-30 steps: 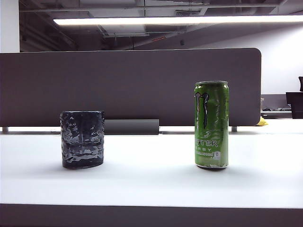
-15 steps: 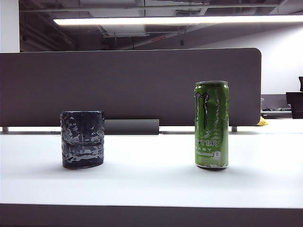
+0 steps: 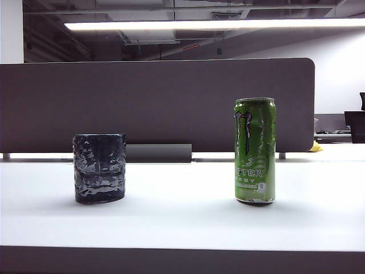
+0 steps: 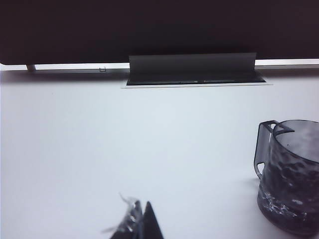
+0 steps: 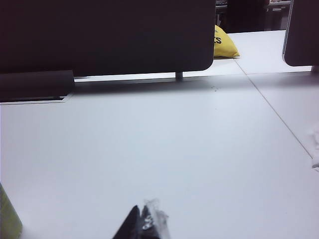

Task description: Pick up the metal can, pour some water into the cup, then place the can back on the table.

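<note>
Two items on the counter [image 3: 182,220] in the exterior view: green can [image 3: 255,151] upright, well right of the dark dimpled cup [image 3: 100,168]. Probably light, thin-walled, slick; grip mid-body. Left wrist view: left hand [image 4: 141,222] pinched together, near cup [image 4: 289,177]. Right wrist view: right hand [image 5: 144,223] together, can [image 5: 9,219] at frame edge.

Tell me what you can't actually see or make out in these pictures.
- Metal can: whether its top is opened; exterior view is side-on. Right wrist view shows only a green sliver, cut by the frame edge.
- Cup: contents hidden by dark walls; cut off in left wrist view.
- Left gripper, right gripper: only shut tips show.
</note>
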Action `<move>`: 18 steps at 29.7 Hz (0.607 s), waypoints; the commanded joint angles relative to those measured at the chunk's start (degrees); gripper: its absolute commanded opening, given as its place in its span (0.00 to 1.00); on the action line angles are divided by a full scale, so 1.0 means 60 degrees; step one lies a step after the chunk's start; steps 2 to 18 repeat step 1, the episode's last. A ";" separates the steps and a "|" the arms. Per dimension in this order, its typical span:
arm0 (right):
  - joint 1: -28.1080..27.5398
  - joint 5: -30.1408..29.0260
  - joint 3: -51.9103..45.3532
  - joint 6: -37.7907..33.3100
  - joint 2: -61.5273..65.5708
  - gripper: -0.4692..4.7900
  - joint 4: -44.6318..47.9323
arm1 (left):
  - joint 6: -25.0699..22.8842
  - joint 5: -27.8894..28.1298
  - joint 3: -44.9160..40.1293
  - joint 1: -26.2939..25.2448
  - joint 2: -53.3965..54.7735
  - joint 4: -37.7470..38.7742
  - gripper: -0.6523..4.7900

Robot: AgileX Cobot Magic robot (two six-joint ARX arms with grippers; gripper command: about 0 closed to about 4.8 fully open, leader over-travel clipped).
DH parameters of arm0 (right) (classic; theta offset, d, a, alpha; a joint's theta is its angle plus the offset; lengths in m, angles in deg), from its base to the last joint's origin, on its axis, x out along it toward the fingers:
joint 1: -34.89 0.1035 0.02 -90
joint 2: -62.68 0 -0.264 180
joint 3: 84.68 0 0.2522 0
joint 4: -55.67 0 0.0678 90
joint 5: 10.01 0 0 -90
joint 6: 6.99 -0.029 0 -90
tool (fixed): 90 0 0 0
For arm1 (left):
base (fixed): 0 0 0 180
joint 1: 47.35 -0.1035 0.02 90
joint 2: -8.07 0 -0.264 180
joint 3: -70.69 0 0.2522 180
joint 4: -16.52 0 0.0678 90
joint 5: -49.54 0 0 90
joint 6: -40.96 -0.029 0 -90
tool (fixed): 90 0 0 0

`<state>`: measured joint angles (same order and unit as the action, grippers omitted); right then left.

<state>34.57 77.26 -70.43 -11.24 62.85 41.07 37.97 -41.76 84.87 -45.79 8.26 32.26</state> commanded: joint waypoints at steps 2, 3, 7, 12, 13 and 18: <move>0.0007 0.0022 -0.0018 -0.0007 -0.0011 0.08 0.0178 | 0.0000 0.0000 0.0011 0.0015 0.0007 -0.0128 0.11; 0.0007 0.0022 -0.0018 -0.0007 -0.0011 0.08 0.0178 | 0.0000 0.0000 0.0011 0.0015 0.0007 -0.0128 0.11; 0.0007 0.0022 -0.0018 -0.0007 -0.0011 0.08 0.0178 | 0.0000 0.0000 0.0011 0.0015 0.0007 -0.0128 0.11; 0.0007 0.0022 -0.0018 -0.0007 -0.0011 0.08 0.0178 | 0.0000 0.0000 0.0011 0.0015 0.0007 -0.0128 0.11; 0.0007 0.0022 -0.0018 -0.0007 -0.0011 0.08 0.0178 | 0.0000 0.0000 0.0011 0.0015 0.0007 -0.0128 0.11; 0.0007 0.0022 -0.0018 -0.0007 -0.0011 0.08 0.0178 | 0.0000 0.0000 0.0011 0.0015 0.0007 -0.0128 0.11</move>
